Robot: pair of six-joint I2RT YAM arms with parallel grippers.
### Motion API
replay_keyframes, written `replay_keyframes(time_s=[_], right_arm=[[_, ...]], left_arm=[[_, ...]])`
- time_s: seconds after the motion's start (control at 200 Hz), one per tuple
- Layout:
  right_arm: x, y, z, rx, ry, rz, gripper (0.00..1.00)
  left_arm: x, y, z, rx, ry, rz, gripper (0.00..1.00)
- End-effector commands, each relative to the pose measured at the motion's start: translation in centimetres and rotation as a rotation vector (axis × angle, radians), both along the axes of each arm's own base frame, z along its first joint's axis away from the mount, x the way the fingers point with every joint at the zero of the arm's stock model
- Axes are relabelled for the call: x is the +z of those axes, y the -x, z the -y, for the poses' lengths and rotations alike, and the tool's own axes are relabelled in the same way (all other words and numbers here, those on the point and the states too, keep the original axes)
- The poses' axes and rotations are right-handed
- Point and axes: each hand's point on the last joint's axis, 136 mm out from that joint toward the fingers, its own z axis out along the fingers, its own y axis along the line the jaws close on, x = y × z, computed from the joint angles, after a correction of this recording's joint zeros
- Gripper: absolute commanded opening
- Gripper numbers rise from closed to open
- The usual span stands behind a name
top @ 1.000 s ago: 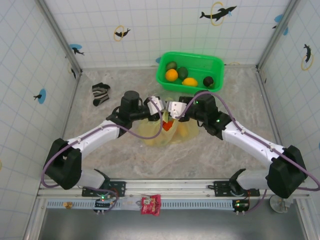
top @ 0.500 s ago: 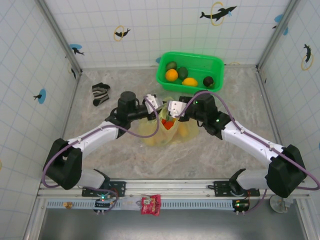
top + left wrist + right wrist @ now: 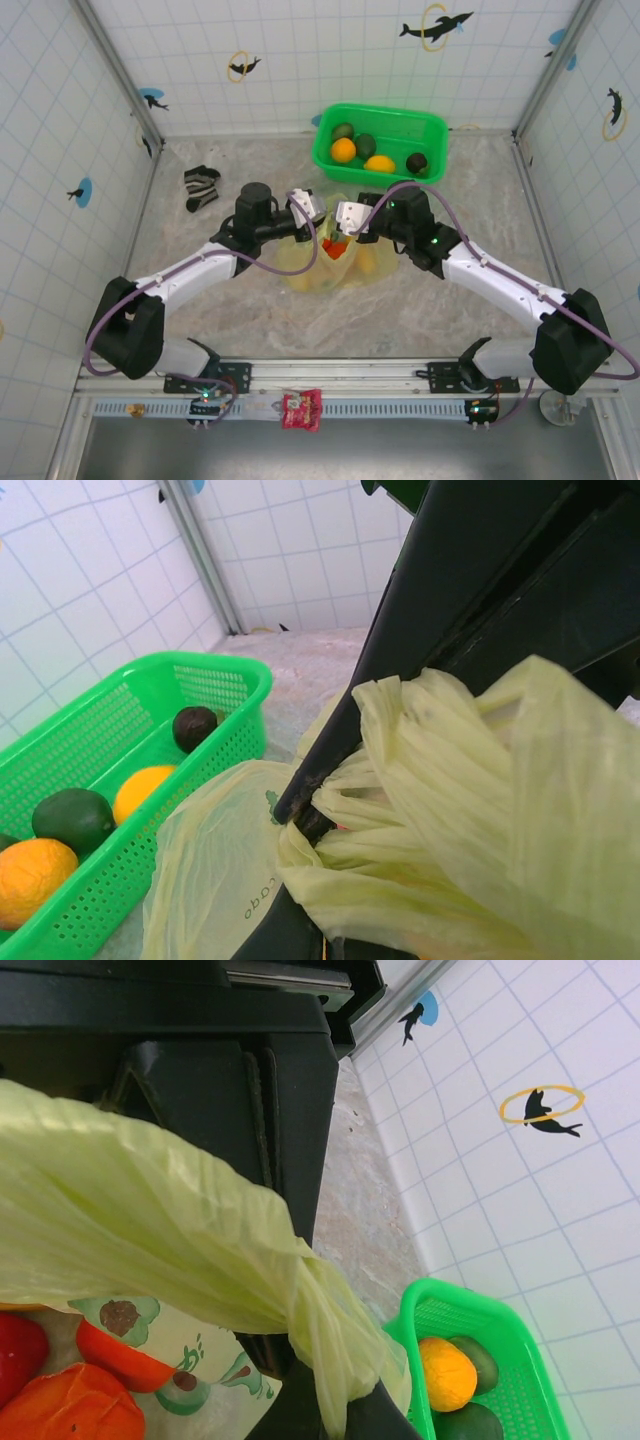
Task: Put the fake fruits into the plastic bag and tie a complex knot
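my left hand [image 3: 316, 222] and right hand [image 3: 343, 222] meet over the bag [image 3: 318, 265] at mid-bench [image 3: 450, 300], each clamped shut on a bunched handle [image 3: 345, 825]. red and orange fruits [image 3: 70, 1400] show through the film at the bag's mouth, and more lie in the green basket [image 3: 436, 130] behind it. no knot is formed yet.

i judge the film thin, soft and slippery. it should crumple freely and slide between the pads, and it may stretch or tear under a hard pull. the fruits look light, hard and glossy, so they will likely roll and shift the load when i lift. i would take the handles where the plastic gathers into a thick rope near their roots, never by a single loose layer.
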Motion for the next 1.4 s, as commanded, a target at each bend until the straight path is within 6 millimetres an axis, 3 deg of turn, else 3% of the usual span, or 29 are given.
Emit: replay_keyframes(time_s=[0.0,0.055,0.16,0.295,0.535,0.701,0.921,1.391], right_arm=[[1.3,-0.7,-0.2,-0.014,-0.022,0.01,0.0],[1.3,-0.8,0.0,-0.02,-0.02,0.01,0.0],[1.7,-0.7,0.5,-0.04,-0.02,0.021,0.19],[2.8,0.1,1.6,-0.064,-0.05,0.041,0.3],[4.9,2.9,3.5,-0.098,-0.278,-0.032,0.32],[3.6,6.3,3.1,-0.01,-0.489,-0.222,0.32],[2.3,8.2,1.2,0.063,-0.585,-0.308,0.36],[2.9,6.8,-0.7,0.018,-0.654,-0.213,0.38]], left_arm=[[1.0,0.4,0.2,-0.039,0.011,0.017,0.0],[0.8,0.2,0.1,-0.025,0.007,0.014,0.0],[0.7,-0.2,-0.3,0.001,0.008,0.0,0.0],[0.6,-0.6,-0.9,0.028,0.026,-0.021,0.0],[1.4,-0.5,-0.8,0.031,0.101,-0.092,0.0],[1.9,-0.3,-0.8,0.029,0.134,-0.106,0.0],[1.5,-0.5,-0.6,0.027,0.142,-0.137,0.0],[1.0,-0.6,-0.5,0.029,0.142,-0.164,0.0]])
